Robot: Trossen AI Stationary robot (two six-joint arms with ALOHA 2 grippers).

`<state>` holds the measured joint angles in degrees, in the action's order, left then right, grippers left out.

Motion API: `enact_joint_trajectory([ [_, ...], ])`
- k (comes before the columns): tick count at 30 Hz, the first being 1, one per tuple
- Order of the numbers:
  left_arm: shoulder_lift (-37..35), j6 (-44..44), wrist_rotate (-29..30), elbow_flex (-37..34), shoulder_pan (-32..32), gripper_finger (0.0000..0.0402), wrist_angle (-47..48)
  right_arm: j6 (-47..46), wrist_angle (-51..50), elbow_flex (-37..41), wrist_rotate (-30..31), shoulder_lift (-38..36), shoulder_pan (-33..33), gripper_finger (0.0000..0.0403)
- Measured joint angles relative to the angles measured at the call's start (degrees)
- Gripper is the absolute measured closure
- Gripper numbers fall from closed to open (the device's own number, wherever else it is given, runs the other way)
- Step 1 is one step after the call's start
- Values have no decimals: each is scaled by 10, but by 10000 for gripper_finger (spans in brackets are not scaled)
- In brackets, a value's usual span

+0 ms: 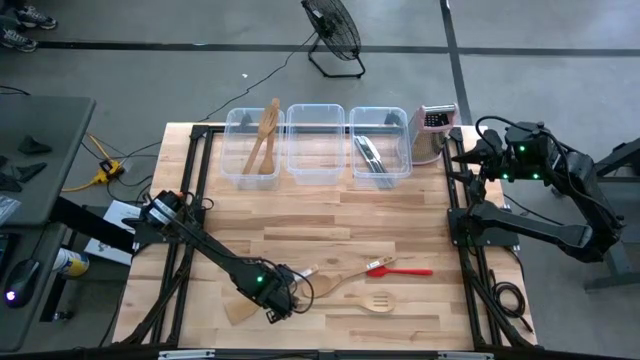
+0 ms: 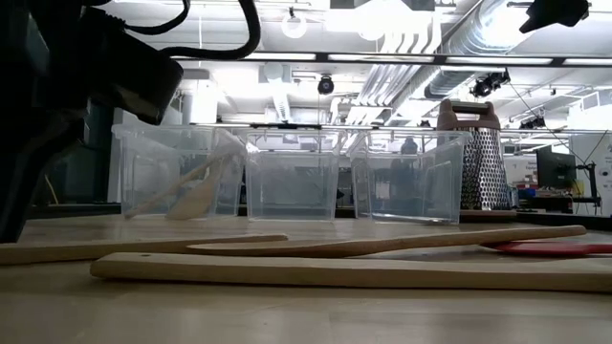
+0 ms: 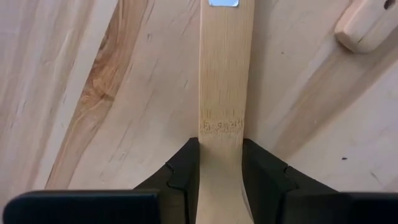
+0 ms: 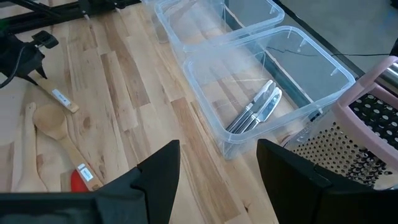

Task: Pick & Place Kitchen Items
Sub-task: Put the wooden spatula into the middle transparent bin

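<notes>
Closest to the lens in the left wrist view, a pale wooden spatula runs straight out between the left hand's two dark fingers, which press against both edges of its flat handle: a closed grip, taken across the narrow width so the piece should not twist when raised. It seems to lie flat on the surface at this point, so the lift looks not yet begun.

Just beside that spatula lie a wooden spoon, a slotted wooden spatula and a red spatula, all loose on the boards and apparently waiting their turn.

Farther from the spatula, across the surface, stand three clear tubs in a row. The left tub holds two wooden utensils leaning against its wall, which suggests wooden pieces are sorted there and the gripped one is likely headed the same way. The middle tub looks empty; the right tub holds metal knives. A box grater stands just past that tub.

The right hand waits beyond the grater at the surface's edge, fingers spread apart and holding nothing.
</notes>
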<state>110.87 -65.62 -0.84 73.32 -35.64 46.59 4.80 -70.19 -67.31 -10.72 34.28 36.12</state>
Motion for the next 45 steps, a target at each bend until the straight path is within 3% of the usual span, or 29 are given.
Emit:
enact_joint_trajectory([
  [12,-72,-24,10,-1,6,311,9,15,0,0,-6,0,0,196],
  [22,-160,15,74,0,74,311,-50,26,43,0,-118,5,0,196],
  [31,-223,139,172,1,165,311,-137,26,118,0,-255,57,0,196],
  [45,-272,393,184,1,324,311,-333,4,270,0,-279,177,-17,196],
])
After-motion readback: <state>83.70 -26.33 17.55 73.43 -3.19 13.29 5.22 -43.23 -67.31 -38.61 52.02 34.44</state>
